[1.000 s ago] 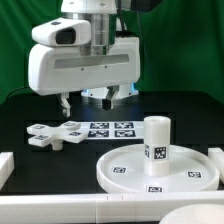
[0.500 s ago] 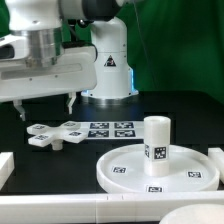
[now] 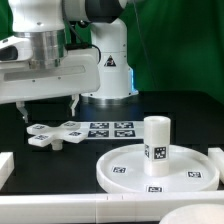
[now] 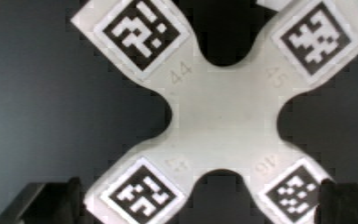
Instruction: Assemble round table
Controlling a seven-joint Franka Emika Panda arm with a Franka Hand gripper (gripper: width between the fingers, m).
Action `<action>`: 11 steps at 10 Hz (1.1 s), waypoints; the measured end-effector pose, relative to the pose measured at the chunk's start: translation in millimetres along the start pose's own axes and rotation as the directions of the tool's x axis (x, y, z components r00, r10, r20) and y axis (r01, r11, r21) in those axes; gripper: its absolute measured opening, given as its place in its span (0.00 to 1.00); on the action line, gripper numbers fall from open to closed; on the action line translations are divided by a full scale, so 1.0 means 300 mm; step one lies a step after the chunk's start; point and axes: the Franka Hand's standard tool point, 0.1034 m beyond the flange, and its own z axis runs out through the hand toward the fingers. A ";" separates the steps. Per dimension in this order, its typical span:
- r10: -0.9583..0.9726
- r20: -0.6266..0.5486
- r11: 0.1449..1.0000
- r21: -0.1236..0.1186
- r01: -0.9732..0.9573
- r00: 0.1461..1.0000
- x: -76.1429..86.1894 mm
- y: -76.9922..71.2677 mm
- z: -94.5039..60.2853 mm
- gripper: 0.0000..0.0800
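The white cross-shaped four-armed piece point(image 3: 55, 133) stands on its short stem on the black table at the exterior view's left, with tags on its arms. It fills the wrist view point(image 4: 211, 100). My gripper point(image 3: 47, 108) hovers just above it, open and empty, with its fingertips point(image 4: 51, 203) dark at either side of the cross. The large rimmed round disc point(image 3: 120, 172) lies at the front right. The short thick cylinder leg point(image 3: 156, 140) stands upright on it.
The marker board point(image 3: 112, 128) lies flat just right of the cross piece. A white rail point(image 3: 60, 208) runs along the front edge, with white blocks at the left point(image 3: 5, 165) and right point(image 3: 216, 156). The robot base point(image 3: 110, 70) stands behind.
My arm has swung to the exterior view's left, from behind the marker board to above the cross piece. In the last half second it barely moves. The parts have not moved.
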 end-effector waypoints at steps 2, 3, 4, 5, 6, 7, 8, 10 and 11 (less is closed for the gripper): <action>-0.026 -0.083 0.997 -0.078 0.020 0.996 0.006 0.014 0.012 0.81; -0.024 -0.062 0.998 -0.060 0.020 0.998 -0.005 0.006 0.019 0.81; -0.024 -0.062 0.998 -0.060 0.020 0.998 -0.002 0.007 0.017 0.81; -0.025 -0.061 0.998 -0.059 0.022 0.998 -0.002 0.003 0.019 0.81; -0.034 -0.060 0.998 -0.058 0.030 0.998 0.005 -0.010 0.020 0.81; -0.039 -0.048 0.998 -0.049 0.036 0.998 0.005 -0.023 0.022 0.81; -0.040 -0.040 0.998 -0.042 0.038 0.998 0.002 -0.029 0.026 0.81; -0.042 -0.035 0.998 -0.042 0.041 0.998 -0.005 -0.029 0.041 0.81; -0.044 -0.030 0.998 -0.041 0.043 0.999 -0.010 -0.027 0.049 0.81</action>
